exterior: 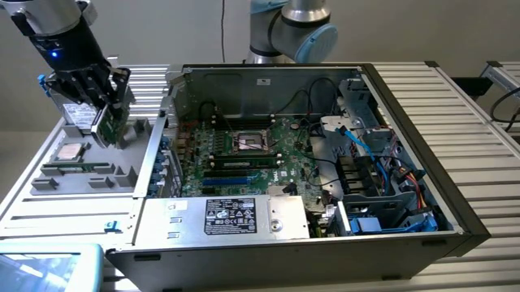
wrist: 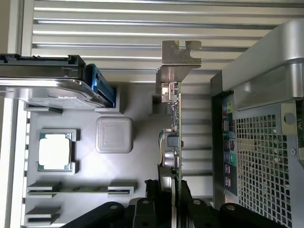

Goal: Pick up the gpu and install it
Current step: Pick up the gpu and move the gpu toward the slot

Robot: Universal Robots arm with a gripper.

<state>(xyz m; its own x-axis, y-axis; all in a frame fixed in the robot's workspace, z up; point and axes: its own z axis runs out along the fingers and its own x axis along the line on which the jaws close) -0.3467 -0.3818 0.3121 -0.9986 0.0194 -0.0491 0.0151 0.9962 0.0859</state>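
As it hangs over the parts tray, the gripper [exterior: 103, 108]: jaws partly closed, a black finger [wrist: 142, 211] on each face of the gpu, clamping it.
gpu [exterior: 106, 129]: held edge-on between the fingers, over the tray's side nearest the computer case and outside the case. Whether its lower edge touches the tray cannot be told.
bracket [wrist: 178, 66]: silver, at the end of the gpu farthest from the fingers.
parts tray [exterior: 77, 184]: grey and moulded, lying on the slatted table [exterior: 479, 152] just beside the case, on the exterior view's left.
processor chip [wrist: 56, 152]: flat in its own tray pocket, apart from the gpu.
memory stick [wrist: 80, 190]: long, narrow and green, lying in a tray slot near the chip.
hard drive [wrist: 47, 80]: silver with a white label, at the tray's end beyond the chip.
computer case [exterior: 406, 201]: lying open side up, with the motherboard [exterior: 243, 152] exposed.
power supply [exterior: 235, 216]: a labelled metal box along one edge of the case.
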